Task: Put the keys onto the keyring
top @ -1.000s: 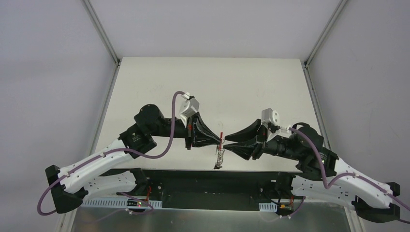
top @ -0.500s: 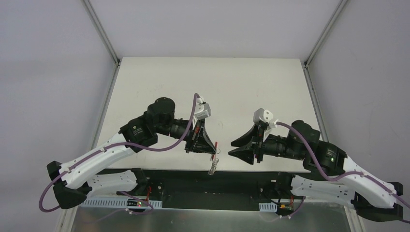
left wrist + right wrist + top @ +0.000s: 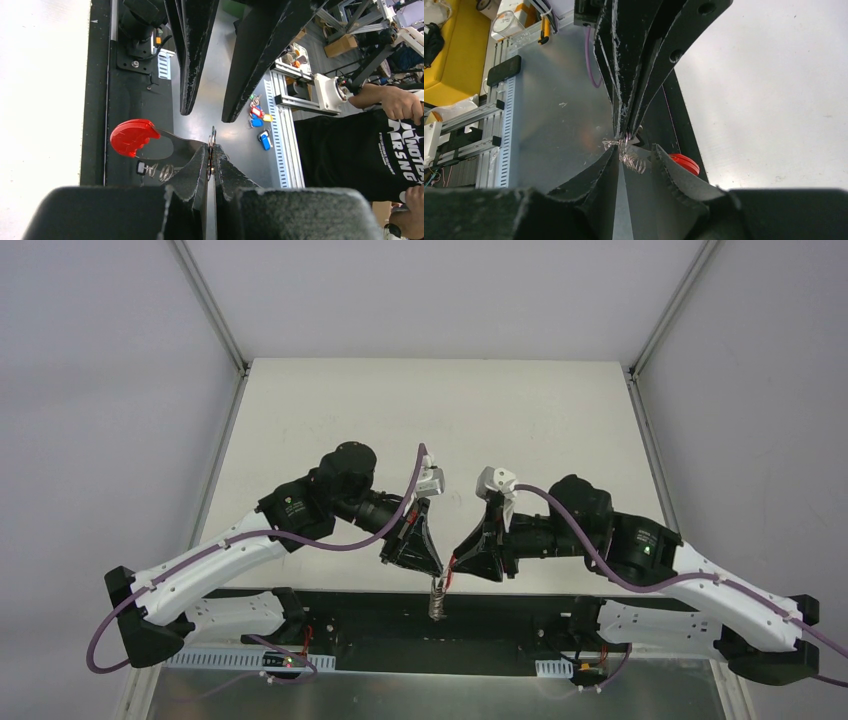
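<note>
2 grippers: meet tip to tip at the 6 o'clock edge of the table (image 3: 430, 420), over the dark base strip.
L gripper (image 3: 211, 150): fingers pressed together on a thin wire loop of the keyring (image 3: 172, 148), which is held in the air, off the table.
R gripper (image 3: 635, 150): fingers apart, one on each side of the wire loops (image 3: 630, 160). No contact can be made out; it holds nothing.
keyring spot: top view, it dangles toward 6 o'clock from the L pinch, below both sets of tips.
red tag (image 3: 131, 137): L wrist view, at 9 o'clock of the pinch, joined to it by the grey strap.
key (image 3: 141, 167): tiny black-headed bit at approx 8 o'clock of the pinch, just beside the coiled loops; prob. the key. Too small to tell whether it is threaded or only lying against the bunch.
done: ring is lifted and presented; R is lined up on the loops.
left: judged, most of the job. No key sits in R's fingers, so threading looks not begun, unless that black bit is already on.
progress est.: early to mid.
next needs: R to close on one loop only, w/o tugging the ring out of L's thin pinch.
</note>
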Action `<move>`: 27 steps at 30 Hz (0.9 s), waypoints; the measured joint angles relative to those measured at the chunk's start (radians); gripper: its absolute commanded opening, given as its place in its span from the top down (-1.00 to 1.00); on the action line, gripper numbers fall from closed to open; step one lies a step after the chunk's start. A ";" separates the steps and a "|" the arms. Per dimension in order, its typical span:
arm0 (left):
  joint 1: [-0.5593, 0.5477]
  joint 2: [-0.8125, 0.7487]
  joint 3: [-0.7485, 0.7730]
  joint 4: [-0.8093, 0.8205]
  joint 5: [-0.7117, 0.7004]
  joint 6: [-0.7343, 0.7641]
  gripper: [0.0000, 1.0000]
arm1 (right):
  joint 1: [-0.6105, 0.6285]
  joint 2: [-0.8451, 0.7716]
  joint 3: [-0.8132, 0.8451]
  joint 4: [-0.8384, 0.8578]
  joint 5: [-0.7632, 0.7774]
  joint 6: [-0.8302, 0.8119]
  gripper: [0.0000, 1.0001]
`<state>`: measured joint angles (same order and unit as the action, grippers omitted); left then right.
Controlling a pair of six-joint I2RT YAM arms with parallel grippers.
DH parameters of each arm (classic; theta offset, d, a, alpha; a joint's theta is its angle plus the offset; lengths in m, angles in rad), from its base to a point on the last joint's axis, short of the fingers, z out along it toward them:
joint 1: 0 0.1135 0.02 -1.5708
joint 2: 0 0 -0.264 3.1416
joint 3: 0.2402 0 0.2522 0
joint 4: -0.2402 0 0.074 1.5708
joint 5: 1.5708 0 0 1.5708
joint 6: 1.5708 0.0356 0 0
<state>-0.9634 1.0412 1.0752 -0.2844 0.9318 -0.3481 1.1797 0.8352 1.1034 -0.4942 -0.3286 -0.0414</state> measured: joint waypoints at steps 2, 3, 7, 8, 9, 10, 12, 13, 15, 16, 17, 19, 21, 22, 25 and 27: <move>0.000 0.000 0.000 -0.005 0.006 0.000 1.00 | 0.000 -0.005 -0.003 0.018 -0.002 0.005 0.42; 0.000 0.000 0.000 -0.006 0.009 0.000 1.00 | 0.000 -0.006 -0.005 0.028 -0.002 0.008 0.46; 0.000 0.000 0.000 -0.006 0.010 0.000 1.00 | 0.000 -0.008 -0.006 0.063 -0.007 0.018 0.49; 0.000 -0.001 0.000 -0.007 0.010 0.000 1.00 | 0.000 -0.008 -0.006 0.068 -0.010 0.021 0.49; 0.000 -0.002 0.000 -0.007 0.010 0.000 1.00 | 0.000 -0.006 -0.006 0.072 -0.012 0.023 0.49; 0.000 -0.003 0.000 -0.007 0.010 0.000 1.00 | 0.000 -0.005 -0.006 0.076 -0.014 0.024 0.49; 0.000 -0.005 0.000 -0.007 0.010 0.000 1.00 | 0.000 0.000 -0.006 0.082 -0.019 0.026 0.50; 0.000 -0.008 0.000 -0.008 0.010 0.000 1.00 | 0.000 0.003 -0.006 0.084 -0.022 0.027 0.52; 0.000 -0.014 0.000 -0.008 0.010 0.000 1.00 | 0.000 0.010 -0.006 0.090 -0.029 0.027 0.54; 0.000 -0.018 0.000 -0.008 0.010 0.000 1.00 | 0.000 0.013 -0.006 0.092 -0.030 0.028 0.55; 0.000 -0.021 0.000 -0.008 0.010 0.000 1.00 | 0.000 0.018 -0.006 0.094 -0.034 0.029 0.55; 0.000 -0.027 0.000 -0.008 0.010 0.000 1.00 | 0.000 0.026 -0.006 0.095 -0.040 0.030 0.55; 0.000 -0.033 0.000 -0.008 0.010 0.001 1.00 | 0.000 0.032 -0.009 0.097 -0.047 0.031 0.55; 0.000 -0.035 0.000 -0.009 0.009 0.001 1.00 | 0.000 0.035 -0.010 0.097 -0.051 0.031 0.54; 0.000 -0.039 0.000 -0.010 0.009 0.001 1.00 | 0.000 0.040 -0.010 0.099 -0.060 0.031 0.57; 0.000 -0.041 0.000 -0.010 0.009 0.001 1.00 | 0.000 0.043 -0.010 0.101 -0.068 0.032 0.60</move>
<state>-0.9634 1.0000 1.0752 -0.2943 0.9405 -0.3473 1.1797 0.8783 1.0935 -0.3927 -0.3962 -0.0097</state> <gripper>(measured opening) 0.009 0.220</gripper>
